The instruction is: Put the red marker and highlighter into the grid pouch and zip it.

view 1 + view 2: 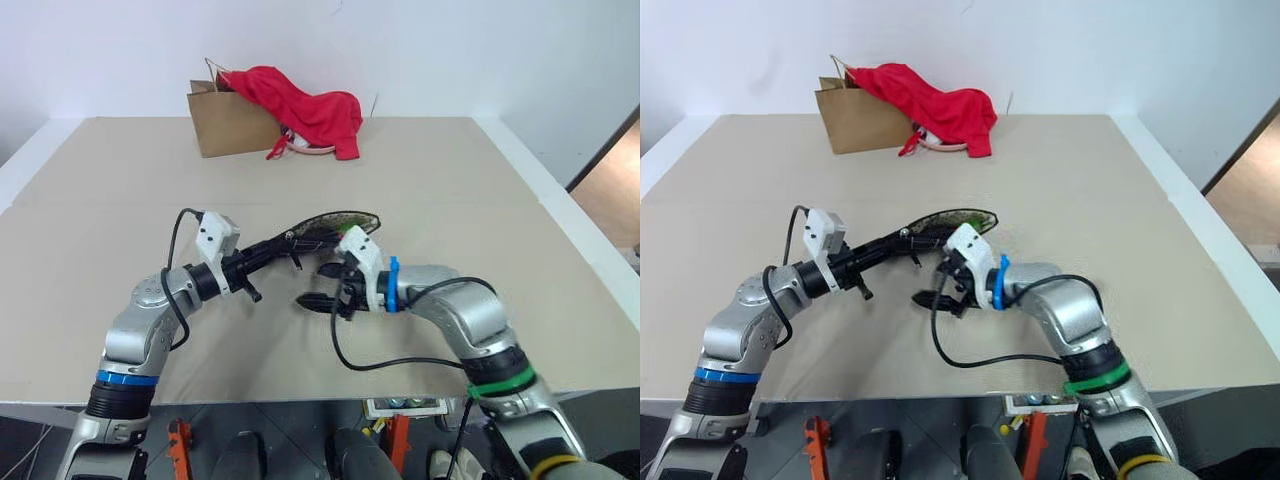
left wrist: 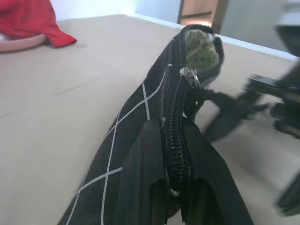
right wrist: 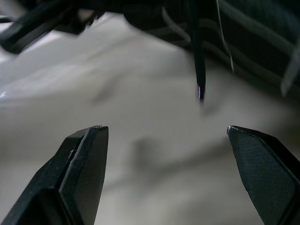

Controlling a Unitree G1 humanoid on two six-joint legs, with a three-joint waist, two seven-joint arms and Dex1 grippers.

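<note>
The left gripper [image 1: 292, 241] was clenched on one end of the grid pouch [image 1: 335, 224], holding it edge-up and clear of the table [image 1: 480, 200]; the left wrist view showed its fingers [image 2: 145, 159] pinching the fabric on both sides of the zipper. The right gripper [image 1: 318, 302] stood just below and beside the pouch, its jaws spread wide and grasping nothing. The zipper pull [image 2: 188, 75] sat just beyond the left fingertips; from there to the far end the pouch remained open and something pale green, probably the highlighter [image 2: 202, 47], showed inside. The red marker could not be made out. The pouch appeared soft, light and prone to sag and twist, so it wanted tension from the held end. The best purchase for closing was judged to be the dangling pull cord [image 3: 198, 70], thin and likely to swing.
</note>
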